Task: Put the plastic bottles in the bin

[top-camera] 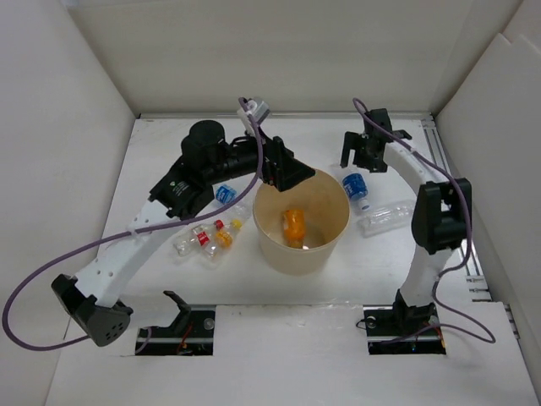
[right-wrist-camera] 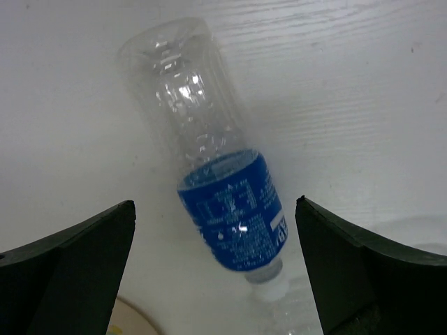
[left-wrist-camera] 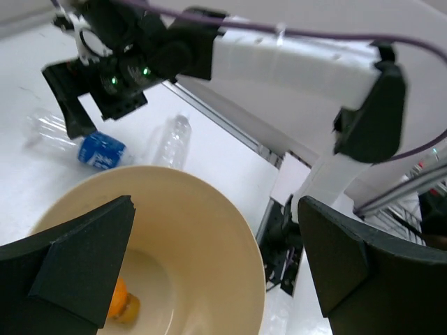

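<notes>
The bin (top-camera: 292,258) stands mid-bench (top-camera: 254,292), between the two arms. From above, one orange bottle (top-camera: 293,227) lies on its floor, and the left tool (top-camera: 292,173) hangs over the bin's far-left rim. The overhead view does not show how that tool's jaws stand. The left wrist view does: they are spread wide with nothing between them, and the bin's mouth and the orange bottle are below.

Just right of the bin lies a blue-labelled bottle (right-wrist-camera: 230,209) on the bench, with a clear bottle (top-camera: 387,216) beside it, nearer and farther right. The right tool (top-camera: 359,152) hovers at the far end of the blue-labelled one. Only the right wrist view shows that its jaws are wide open, one on each side of that bottle and touching neither side. The bottle lies flat, its cap end toward the clear bottle.

Only the overhead view shows the left side. A second blue-labelled bottle (top-camera: 225,194) lies partly under the left arm. Nearer, the red- and yellow-capped bottles (top-camera: 211,238) lie close together on the bench, left of the bin.
</notes>
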`<state>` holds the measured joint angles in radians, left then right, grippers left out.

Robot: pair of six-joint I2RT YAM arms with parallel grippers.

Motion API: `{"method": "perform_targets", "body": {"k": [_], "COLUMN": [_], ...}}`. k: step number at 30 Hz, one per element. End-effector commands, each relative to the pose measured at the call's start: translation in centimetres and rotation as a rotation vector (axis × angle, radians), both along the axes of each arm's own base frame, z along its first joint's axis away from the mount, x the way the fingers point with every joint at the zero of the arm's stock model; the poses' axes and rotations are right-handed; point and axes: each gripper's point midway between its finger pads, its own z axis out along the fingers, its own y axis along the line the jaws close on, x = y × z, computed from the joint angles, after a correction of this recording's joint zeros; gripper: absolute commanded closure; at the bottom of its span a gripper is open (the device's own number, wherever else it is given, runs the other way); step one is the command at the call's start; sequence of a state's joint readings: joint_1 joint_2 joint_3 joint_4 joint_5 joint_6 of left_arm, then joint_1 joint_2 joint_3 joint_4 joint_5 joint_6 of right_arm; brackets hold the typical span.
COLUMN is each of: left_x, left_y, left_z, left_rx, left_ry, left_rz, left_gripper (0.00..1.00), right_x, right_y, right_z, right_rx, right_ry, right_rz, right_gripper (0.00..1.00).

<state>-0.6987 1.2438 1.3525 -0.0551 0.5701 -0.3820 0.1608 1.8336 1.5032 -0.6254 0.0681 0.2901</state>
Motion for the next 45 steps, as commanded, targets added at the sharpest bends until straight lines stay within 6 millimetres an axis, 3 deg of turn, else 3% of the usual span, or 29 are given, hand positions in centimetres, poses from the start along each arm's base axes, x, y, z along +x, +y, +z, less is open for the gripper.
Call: {"method": "perform_targets", "body": {"k": [1,4,6,7,8,11,14,15,16,19,20,25,27,29,31,32,33,34,35,36,37,39,42,45], "left_x": [0.1,-0.1,-0.1,-0.3,-0.3,0.1,0.5,0.5,0.9,1.3,1.4,2.3,2.1,2.4,2.2,2.4,2.3,2.4,2.6,3.2,3.1,3.8,3.8,4.2], "left_y": [2.5,3.2,3.7,3.9,4.3,5.0,6.0,6.3,6.5,6.7,6.6,5.0,4.4,3.9,3.6,3.5,3.1,3.0,2.9,2.5,2.4,1.8,0.9,-0.2], "left_z": [4.2,5.0,4.9,5.3,5.2,5.0,5.4,5.2,5.2,4.8,4.4,3.6,5.0,5.8,7.7,8.3,9.5,9.9,10.5,10.4,11.9,11.7,12.6,12.9], "left_rx": [-0.030,-0.022,-0.015,-0.019,-0.014,0.010,0.034,0.045,0.047,0.061,0.068,0.080,0.046,0.033,0.005,-0.003,-0.021,-0.024,-0.027,-0.024,-0.040,-0.013,-0.037,-0.061], "left_ry": [-0.034,-0.055,-0.050,-0.065,-0.062,-0.044,-0.041,-0.032,-0.033,-0.037,-0.031,-0.015,-0.041,-0.051,-0.086,-0.093,-0.109,-0.123,-0.139,-0.136,-0.174,-0.203,-0.275,-0.312], "left_rz": [0.132,0.154,0.177,0.177,0.192,0.244,0.302,0.315,0.338,0.360,0.360,0.320,0.289,0.277,0.256,0.257,0.235,0.234,0.234,0.234,0.224,0.213,0.164,0.129], "left_gripper": [0.00,0.00,0.00,0.00,0.00,0.00,0.00,0.00,0.00,0.00,0.00,0.00,0.00,0.00,0.00,0.00,0.00,0.00,0.00,0.00,0.00,0.00,0.00,0.00], "right_x": [4.4,6.4,6.8,6.9,6.9,6.6,5.5,5.5,5.2,5.8,5.9,7.8,8.1,8.3,8.1,7.2,6.9,6.1,5.9,4.4,3.0,1.0,-2.3,-5.5], "right_y": [1.7,2.6,2.9,3.6,3.3,3.6,3.6,3.6,3.6,2.6,2.2,0.4,-0.3,-0.7,-0.6,-0.1,-0.1,2.0,2.0,2.7,4.9,6.2,10.3,12.1], "right_z": [1.4,-0.9,-2.8,-2.7,-5.1,-6.8,-8.2,-8.2,-8.5,-7.6,-7.6,0.2,3.1,8.0,11.8,15.4,17.2,18.9,20.2,23.1,24.6,28.3,32.5,37.6], "right_rx": [0.009,-0.029,-0.059,-0.064,-0.084,-0.101,-0.090,-0.085,-0.088,-0.084,-0.079,-0.062,-0.060,-0.040,0.002,0.042,0.079,0.179,0.239,0.299,0.398,0.495,0.628,0.722], "right_ry": [-0.078,-0.029,0.032,0.059,0.113,0.158,0.190,0.191,0.203,0.173,0.174,0.019,-0.032,-0.134,-0.216,-0.294,-0.340,-0.374,-0.420,-0.478,-0.489,-0.574,-0.654,-0.783], "right_rz": [0.047,0.064,0.076,0.087,0.082,0.088,0.084,0.077,0.077,0.043,0.026,-0.056,-0.072,-0.085,-0.073,-0.050,-0.032,0.053,0.080,0.123,0.228,0.314,0.481,0.565], "right_gripper": [0.00,0.00,0.00,0.00,0.01,0.10,0.35,0.49,0.78,0.93,0.93,1.00,1.00,1.00,1.00,1.00,1.00,1.00,1.00,1.00,1.00,1.00,1.00,1.00]}}
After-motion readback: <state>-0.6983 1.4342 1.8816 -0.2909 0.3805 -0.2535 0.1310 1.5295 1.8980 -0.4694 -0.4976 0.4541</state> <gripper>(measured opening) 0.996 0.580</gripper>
